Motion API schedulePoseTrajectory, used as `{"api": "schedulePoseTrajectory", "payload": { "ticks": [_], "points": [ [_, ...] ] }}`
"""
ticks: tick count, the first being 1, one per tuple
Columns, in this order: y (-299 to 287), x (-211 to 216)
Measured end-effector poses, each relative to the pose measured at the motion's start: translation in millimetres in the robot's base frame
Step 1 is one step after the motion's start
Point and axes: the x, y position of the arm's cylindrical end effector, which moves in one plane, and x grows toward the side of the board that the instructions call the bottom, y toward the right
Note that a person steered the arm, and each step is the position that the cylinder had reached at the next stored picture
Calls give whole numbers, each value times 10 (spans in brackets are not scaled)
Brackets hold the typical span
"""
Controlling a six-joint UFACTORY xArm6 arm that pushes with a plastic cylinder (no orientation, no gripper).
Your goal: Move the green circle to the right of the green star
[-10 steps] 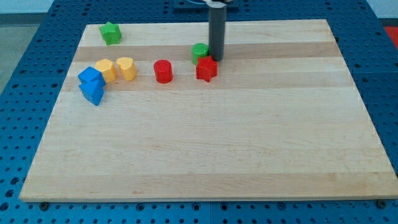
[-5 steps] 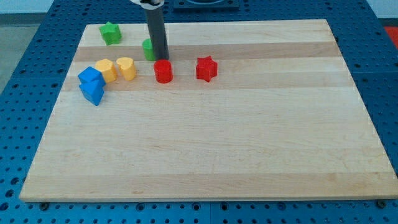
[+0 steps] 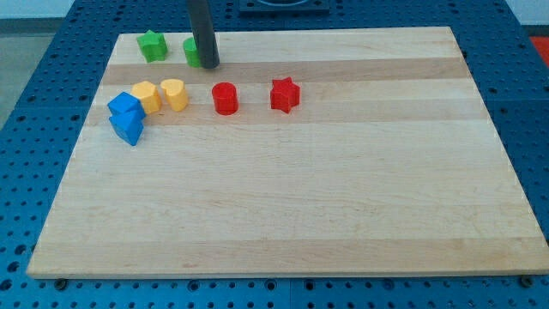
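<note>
The green circle (image 3: pixel 191 51) sits near the board's top left, partly hidden behind my rod. My tip (image 3: pixel 210 64) touches its right side. The green star (image 3: pixel 153 45) lies just left of the circle, with a small gap between them.
A red cylinder (image 3: pixel 225 98) and a red star (image 3: pixel 285 94) lie below and right of my tip. Two yellow blocks (image 3: pixel 147 96) (image 3: pixel 174 93) and two blue blocks (image 3: pixel 125 106) (image 3: pixel 128 127) cluster at the view's left. The wooden board (image 3: pixel 343 189) sits on a blue pegboard.
My tip has pushed the green circle from beside the red star leftward and upward to a spot just right of the green star. The other blocks have not moved.
</note>
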Motion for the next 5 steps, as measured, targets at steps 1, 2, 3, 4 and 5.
{"api": "schedulePoseTrajectory", "payload": {
  "ticks": [1, 2, 3, 4, 5],
  "points": [
    [0, -66],
    [0, -155],
    [-53, -187],
    [-215, -187],
    [-263, -187]
  ]
}}
